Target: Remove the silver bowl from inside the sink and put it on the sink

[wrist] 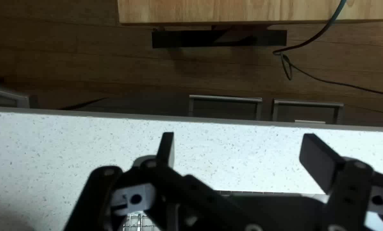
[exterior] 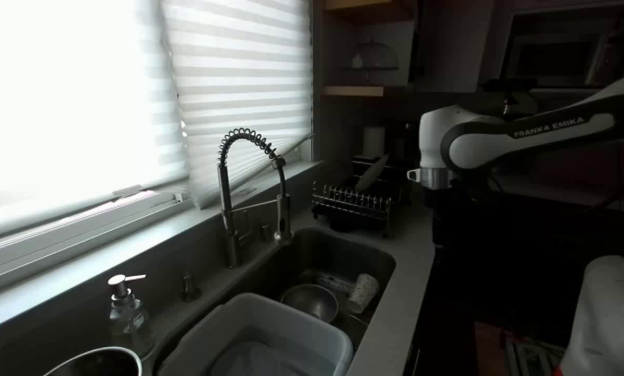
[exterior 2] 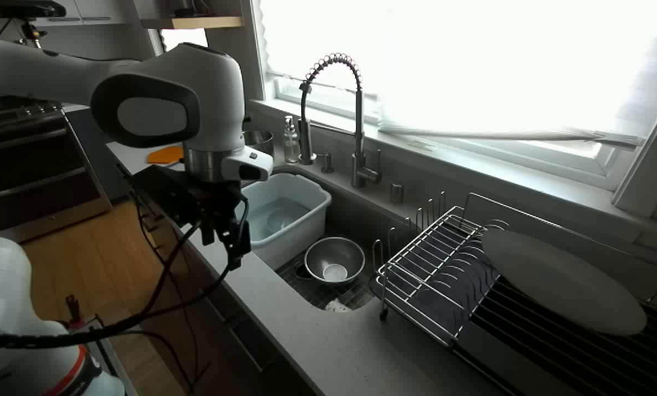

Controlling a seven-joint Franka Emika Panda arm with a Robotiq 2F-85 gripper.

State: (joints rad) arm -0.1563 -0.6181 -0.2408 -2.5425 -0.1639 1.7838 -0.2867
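The silver bowl (exterior: 310,302) stands upright inside the sink (exterior: 332,249), on the grid at the basin's bottom. It also shows in an exterior view (exterior 2: 328,254), beside the pale tub. The bowl is out of view in the wrist view, where only a bit of the sink's wire grid (wrist: 139,222) shows. My gripper (wrist: 237,149) is open with wide-apart fingers and nothing between them. It hangs over the speckled counter strip (wrist: 226,154) in front of the sink. In an exterior view the gripper (exterior 2: 224,250) is higher than the bowl and to its left, apart from it.
A pale tub (exterior 2: 303,236) stands in the sink beside the bowl. A speckled cup (exterior: 365,291) lies near the bowl. The tall faucet (exterior 2: 359,121) rises behind the basin. A wire dish rack (exterior 2: 427,264) with a plate (exterior 2: 559,280) and a soap bottle (exterior: 131,324) stand on the counter.
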